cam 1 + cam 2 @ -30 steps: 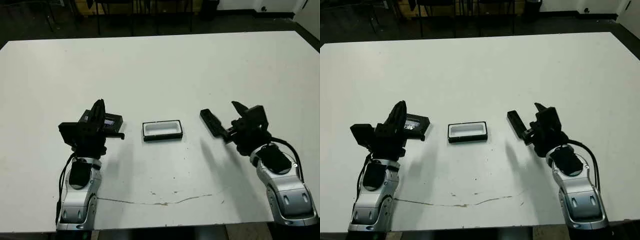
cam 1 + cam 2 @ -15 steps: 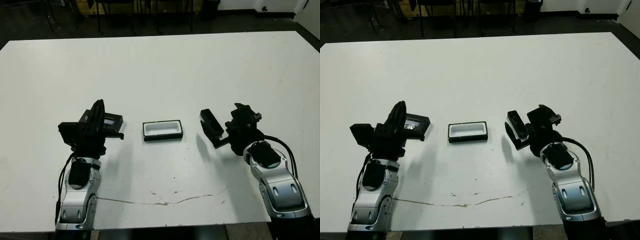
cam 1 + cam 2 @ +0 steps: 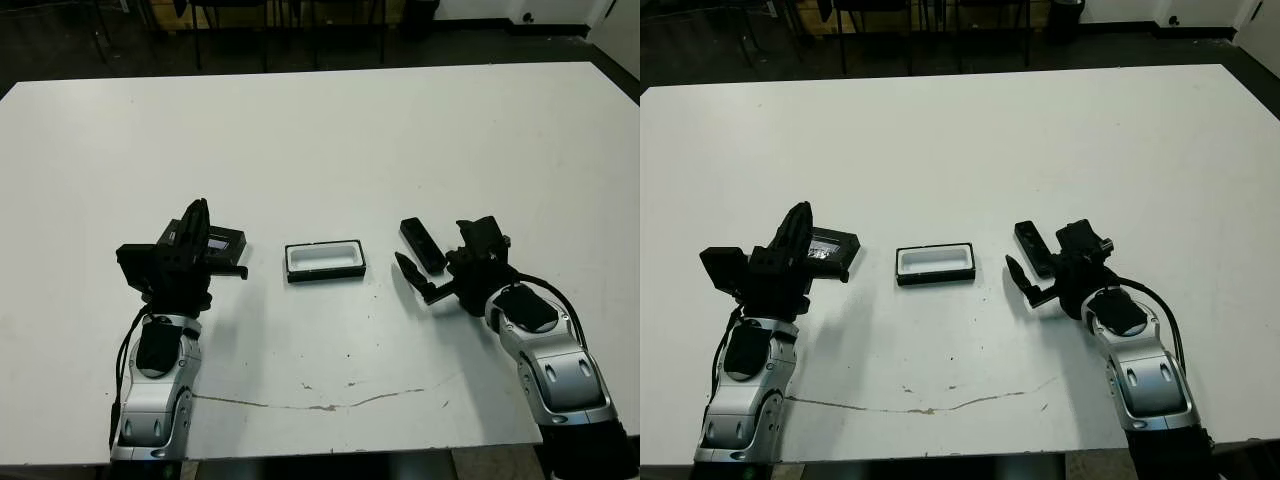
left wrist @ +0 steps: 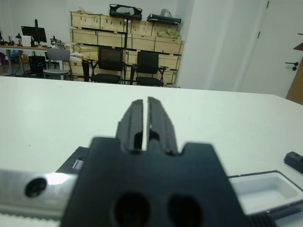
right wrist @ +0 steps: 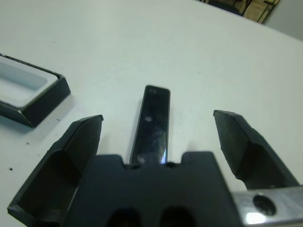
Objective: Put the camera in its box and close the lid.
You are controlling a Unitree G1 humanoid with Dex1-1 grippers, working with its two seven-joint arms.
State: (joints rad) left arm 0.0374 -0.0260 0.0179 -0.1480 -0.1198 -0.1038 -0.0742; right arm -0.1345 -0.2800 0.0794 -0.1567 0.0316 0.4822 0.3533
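Camera (image 3: 422, 244) lies flat on the table right of center, just right of the box (image 3: 324, 260). Right gripper (image 5: 158, 142) is spread wide around it, holding nothing. Looks light, stiff and glossy, so probably slippery; I'd pinch the long sides mid-length.

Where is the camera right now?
The camera lies flat on the white table, to the right of the box, between the open jaws of the right gripper but not yet gripped.
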